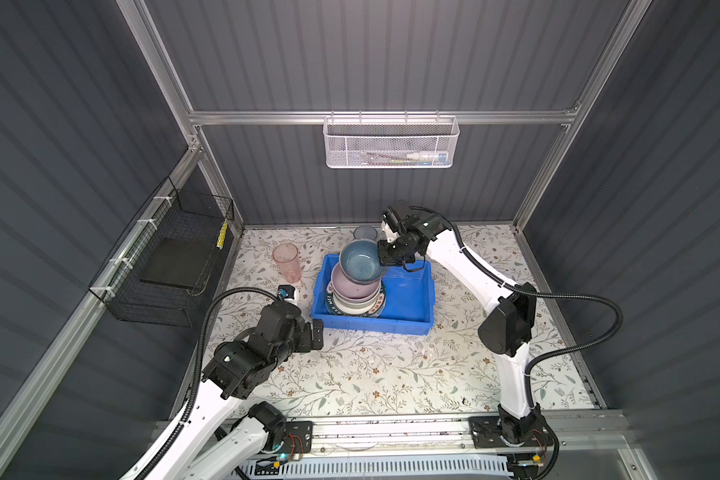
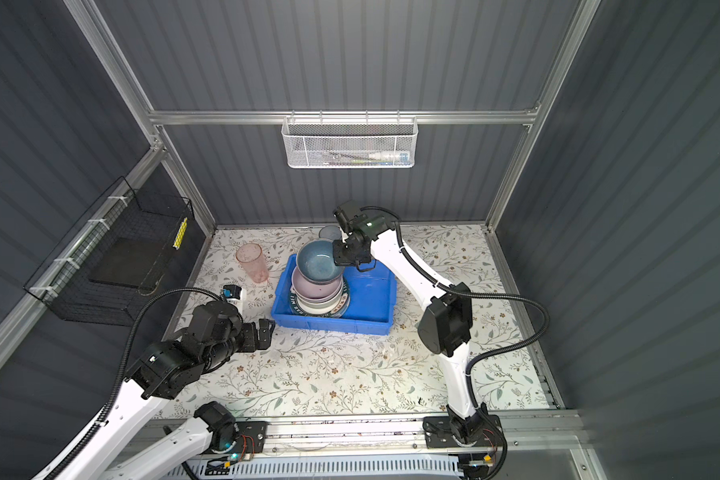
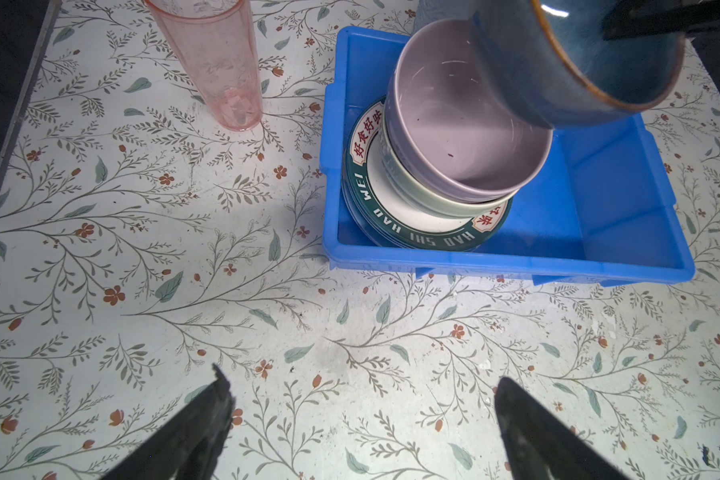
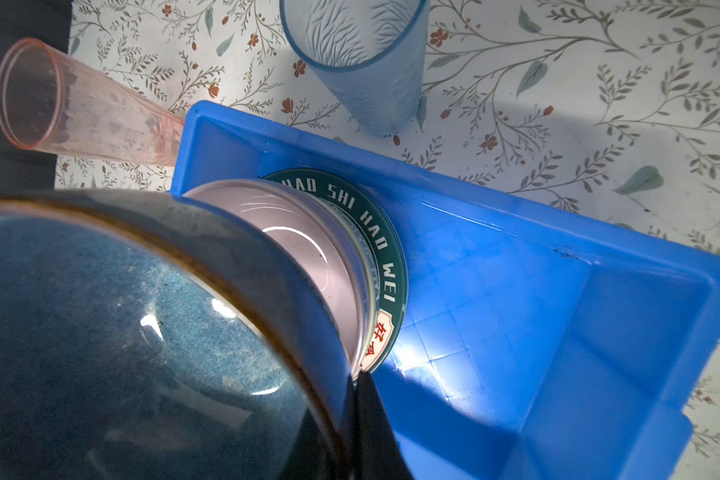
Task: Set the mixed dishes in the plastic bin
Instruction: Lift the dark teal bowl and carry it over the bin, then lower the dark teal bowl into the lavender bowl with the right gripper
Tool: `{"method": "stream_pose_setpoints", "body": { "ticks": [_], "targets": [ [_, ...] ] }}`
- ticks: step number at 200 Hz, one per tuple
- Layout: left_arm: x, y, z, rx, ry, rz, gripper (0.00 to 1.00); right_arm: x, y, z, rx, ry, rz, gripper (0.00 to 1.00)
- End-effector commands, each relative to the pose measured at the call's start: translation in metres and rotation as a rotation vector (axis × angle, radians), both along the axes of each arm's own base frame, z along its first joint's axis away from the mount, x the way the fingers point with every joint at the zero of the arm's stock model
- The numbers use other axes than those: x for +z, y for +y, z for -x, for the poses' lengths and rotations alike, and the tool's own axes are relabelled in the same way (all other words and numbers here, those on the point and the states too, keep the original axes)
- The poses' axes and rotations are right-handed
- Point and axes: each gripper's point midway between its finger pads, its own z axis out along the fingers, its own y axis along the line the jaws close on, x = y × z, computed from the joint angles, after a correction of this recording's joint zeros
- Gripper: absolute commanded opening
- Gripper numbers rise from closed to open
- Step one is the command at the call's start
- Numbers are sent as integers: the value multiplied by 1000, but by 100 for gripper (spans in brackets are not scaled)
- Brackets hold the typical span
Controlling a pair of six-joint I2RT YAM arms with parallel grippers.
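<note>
- Top views both gave me the translucent pink tumbler (image 1: 287, 264) upright on the floral tabletop (image 1: 391, 374), left of the plastic bin (image 1: 391, 326).
- My left gripper (image 3: 361, 380) hung over bare tabletop near the bin's front left corner, spread wide.
- That bin, bright blue, shallow, lipped, held a stack at its left end: glossy plate (image 3: 412, 239) with dark lettered rim, pale green bowl (image 3: 425, 201), smooth pink bowl (image 3: 454, 137).
- My right gripper (image 1: 384, 259) pinched the rim of the speckled dark-blue bowl (image 1: 360, 262), tilted over the pink bowl; whether they touched I could not tell.
- A ribbed blue tumbler (image 4: 362, 62) stood just behind the bin.
</note>
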Motion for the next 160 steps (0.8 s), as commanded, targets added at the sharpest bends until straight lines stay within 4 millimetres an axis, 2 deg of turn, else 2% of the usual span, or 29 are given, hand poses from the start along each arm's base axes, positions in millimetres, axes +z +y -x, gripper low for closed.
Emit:
{"method": "stream_pose_setpoints", "body": {
  "ticks": [1,51,96,126,160],
  "targets": [
    [-1,3,2,-6,-9,-6,100,16,8,-10,-5,-65,-17,2],
    [-2,5,5,4,-9,2,100,-13,16,-16,-2,-48,36,2],
    [-2,6,5,9,-9,2,100,-27,20,-15,11,-34,50,5],
    [-2,6,5,11,-9,0,100,-33,23,-12,18,-27,63,11],
    [-3,7,5,12,-7,2,100,-36,27,-9,30,-23,64,24]
  ]
}}
